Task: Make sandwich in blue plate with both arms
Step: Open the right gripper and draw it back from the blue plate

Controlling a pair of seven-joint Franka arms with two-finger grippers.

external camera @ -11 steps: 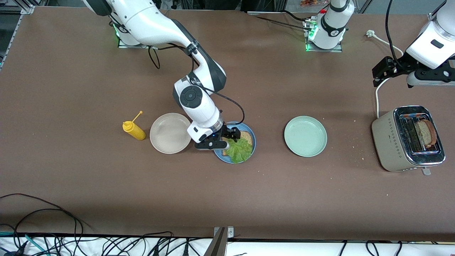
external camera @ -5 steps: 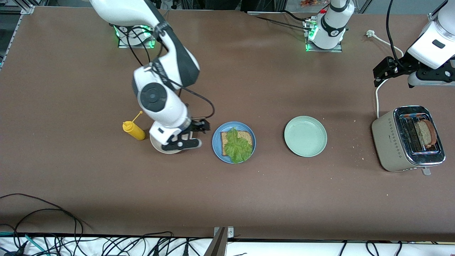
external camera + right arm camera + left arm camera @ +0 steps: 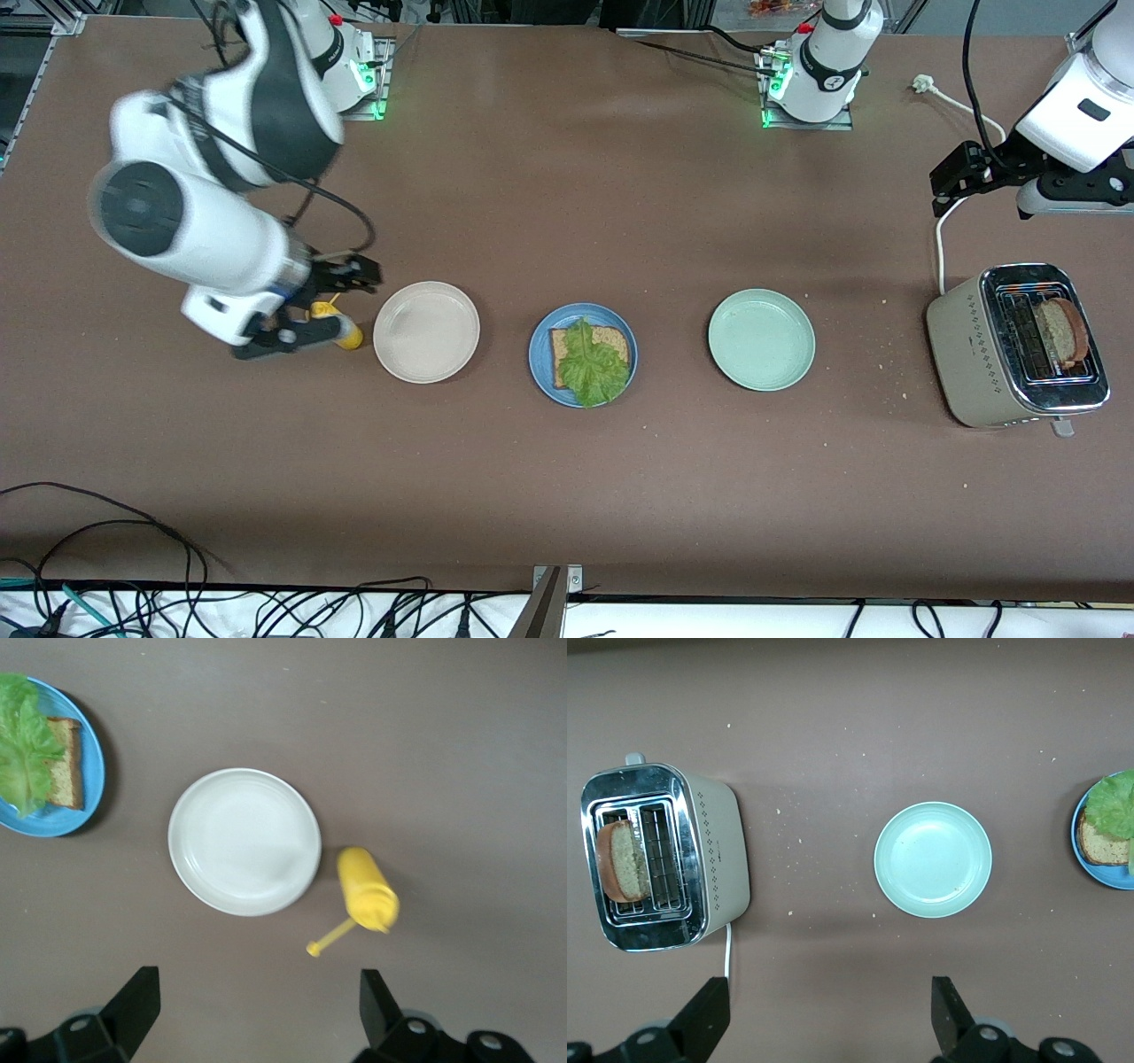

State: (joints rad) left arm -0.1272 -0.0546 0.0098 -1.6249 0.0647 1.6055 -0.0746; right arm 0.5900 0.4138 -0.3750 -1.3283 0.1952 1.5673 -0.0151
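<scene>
Brown table (image 3: 567, 478) broadly bare around blue plate (image 3: 540, 354).

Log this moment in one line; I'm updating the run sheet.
blue plate: bread slice plus lettuce, no top slice | right gripper: open, over mustard bottle | left gripper: open, waiting above toaster

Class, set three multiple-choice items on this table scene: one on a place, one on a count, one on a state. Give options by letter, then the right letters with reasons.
1. Where is the second bread slice?
A. in the toaster
B. on the pale green plate
C. on the beige plate

2. How many plates are on the table?
A. two
B. three
C. four

3. What tops the sandwich on the blue plate?
A. bread
B. lettuce
C. sauce

Answers:
1 A, the slice stands in a toaster slot.
2 B, beige, blue and pale green plates lie in a row.
3 B, the leaf lies bare on one slice, nothing over it.
</scene>
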